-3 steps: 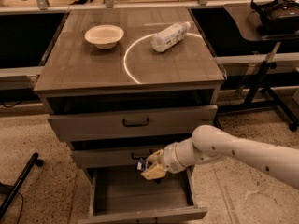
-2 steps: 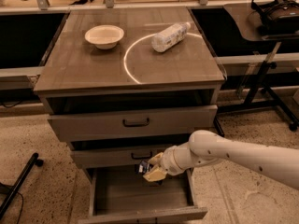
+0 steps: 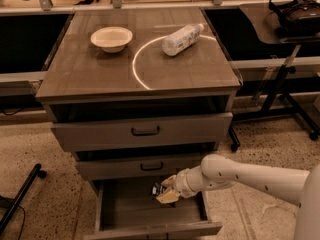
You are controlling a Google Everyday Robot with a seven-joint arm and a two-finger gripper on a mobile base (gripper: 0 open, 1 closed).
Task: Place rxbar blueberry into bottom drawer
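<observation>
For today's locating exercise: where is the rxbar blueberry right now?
In the camera view, the rxbar blueberry is at the tip of the tool, over the open bottom drawer, just below the middle drawer.

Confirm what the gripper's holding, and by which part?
The gripper, over the open bottom drawer, appears to hold the rxbar blueberry by its right end; its left end sticks out free.

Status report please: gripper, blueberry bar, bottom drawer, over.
Gripper over open bottom drawer, jaws shut on rxbar blueberry. Bar not yet released. No obstruction seen.
</observation>
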